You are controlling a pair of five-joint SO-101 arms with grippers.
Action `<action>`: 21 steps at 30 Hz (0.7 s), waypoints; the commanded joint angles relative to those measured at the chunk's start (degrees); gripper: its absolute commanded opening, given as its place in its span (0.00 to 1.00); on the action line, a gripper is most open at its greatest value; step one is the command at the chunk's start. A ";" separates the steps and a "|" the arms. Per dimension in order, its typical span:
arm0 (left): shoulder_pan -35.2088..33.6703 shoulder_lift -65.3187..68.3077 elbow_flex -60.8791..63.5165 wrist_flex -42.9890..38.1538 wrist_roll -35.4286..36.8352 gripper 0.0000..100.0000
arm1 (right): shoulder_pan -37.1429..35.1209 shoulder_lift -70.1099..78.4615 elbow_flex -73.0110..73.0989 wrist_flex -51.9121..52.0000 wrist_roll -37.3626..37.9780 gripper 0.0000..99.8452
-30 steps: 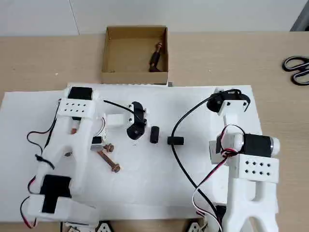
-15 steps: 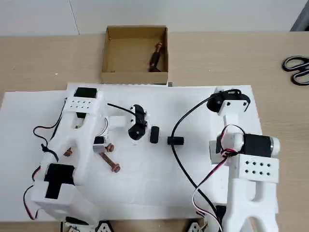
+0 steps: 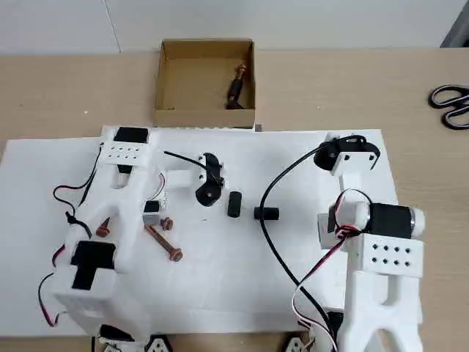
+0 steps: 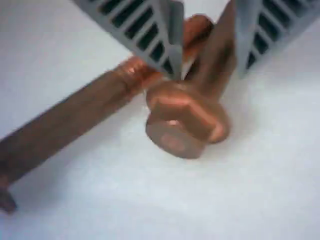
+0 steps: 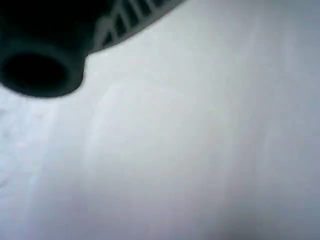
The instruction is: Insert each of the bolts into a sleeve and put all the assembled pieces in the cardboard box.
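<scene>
Risk, we judge, lies in the left gripper, jaws parted astride one copper hex-head bolt, catching the second copper bolt just beside it.

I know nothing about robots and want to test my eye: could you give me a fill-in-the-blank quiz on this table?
1. The cardboard box holds ___ assembled piece.
2. Two black sleeves lie loose on a sheet coloured ___.
3. On the wooden table, off the sheet, lies a pair of ___.
4. The left end effector straddles a copper-coloured ___.

Missing words: one; white; scissors; bolt.
</scene>
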 commanded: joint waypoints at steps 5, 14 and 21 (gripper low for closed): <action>-0.18 0.53 -1.45 0.18 -7.47 0.07 | 0.66 -0.75 -0.18 -0.92 -0.62 0.00; 1.23 0.62 4.00 -2.90 -7.47 0.07 | 0.66 -0.75 -0.18 -1.01 -0.62 0.00; 1.23 0.62 6.81 -5.63 -7.30 0.07 | 0.66 -0.84 -0.18 -1.71 -0.44 0.00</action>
